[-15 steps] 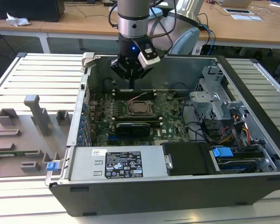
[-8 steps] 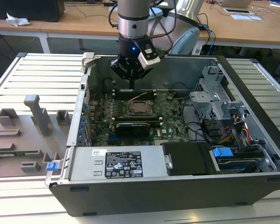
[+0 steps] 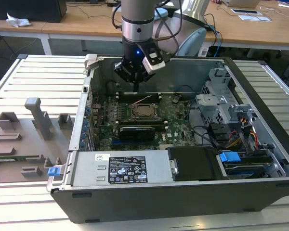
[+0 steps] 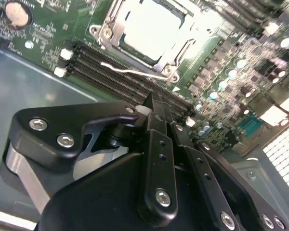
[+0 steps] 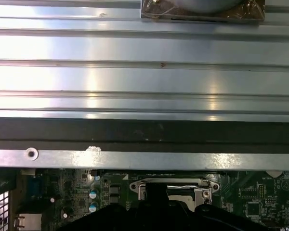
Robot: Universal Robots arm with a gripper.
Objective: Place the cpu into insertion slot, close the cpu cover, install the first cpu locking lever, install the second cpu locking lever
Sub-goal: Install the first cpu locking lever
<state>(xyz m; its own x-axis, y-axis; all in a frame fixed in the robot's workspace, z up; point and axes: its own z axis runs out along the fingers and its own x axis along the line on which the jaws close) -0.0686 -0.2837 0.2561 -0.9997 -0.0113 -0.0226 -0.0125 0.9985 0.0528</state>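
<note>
The cpu (image 3: 144,111) (image 4: 149,26) lies flat in the insertion slot on the green board, its silver top showing through the window of the cpu cover (image 4: 171,57), which is folded down over it. A thin silver locking lever (image 4: 135,72) runs along the cover's edge beside the memory slots; whether it is latched I cannot tell. My gripper (image 3: 136,89) (image 4: 156,105) hangs just above the board on the far side of the socket in the exterior view, its black fingers (image 4: 159,144) shut with nothing between them.
The open computer case (image 3: 183,77) walls the board in. A black card (image 3: 142,131) crosses just in front of the socket. A labelled power supply (image 3: 127,168) fills the front, drive cages (image 3: 216,103) and cables the exterior view's right. Grey fixtures (image 3: 24,139) lie outside.
</note>
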